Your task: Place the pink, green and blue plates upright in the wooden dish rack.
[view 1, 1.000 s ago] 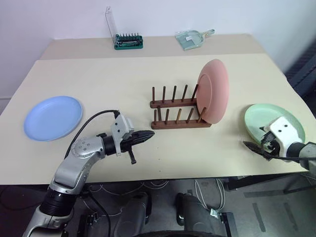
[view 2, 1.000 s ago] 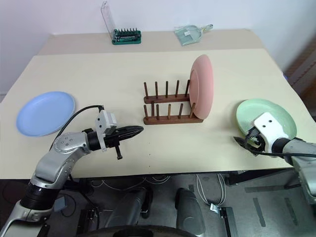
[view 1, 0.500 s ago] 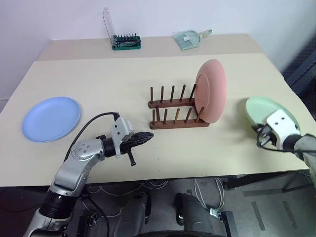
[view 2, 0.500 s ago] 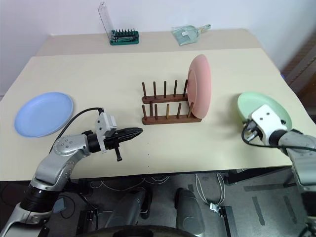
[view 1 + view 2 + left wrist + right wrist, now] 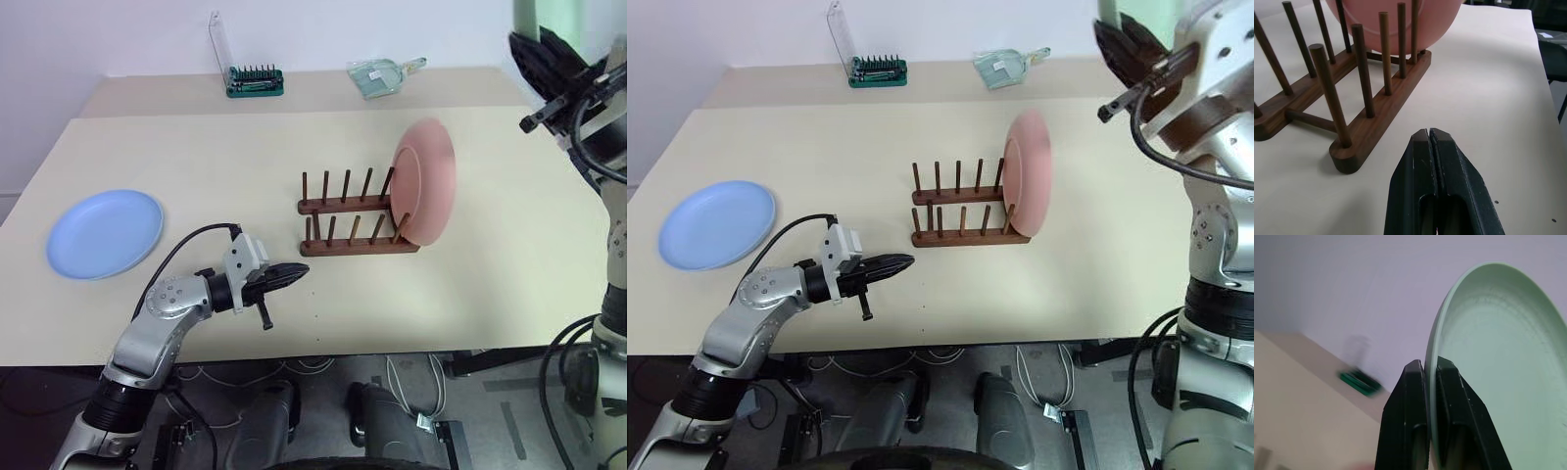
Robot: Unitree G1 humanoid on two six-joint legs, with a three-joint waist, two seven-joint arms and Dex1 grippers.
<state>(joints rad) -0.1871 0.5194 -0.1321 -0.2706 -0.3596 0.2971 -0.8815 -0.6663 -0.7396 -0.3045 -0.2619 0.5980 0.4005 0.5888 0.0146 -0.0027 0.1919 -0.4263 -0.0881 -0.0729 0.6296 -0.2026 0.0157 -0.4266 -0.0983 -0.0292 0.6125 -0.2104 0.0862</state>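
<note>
Green plate (image 5: 1488, 367) is up in the air at far right, rim pinched tight in my right gripper (image 5: 1430, 377), held edge-on. Rack (image 5: 355, 217) sits below and left of it; pink plate (image 5: 427, 182) fills the right end slot, next slots left are free. Blue plate (image 5: 105, 232) is flat at far left, nearer my left gripper (image 5: 1431, 147), which is closed and empty.

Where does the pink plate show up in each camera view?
Left eye: pink plate upright at the wooden dish rack's right end.
Right eye: same spot, right of centre.
Left wrist: top edge, behind the pegs.
Right wrist: cannot tell.
Shared landmark: the rack.
</note>
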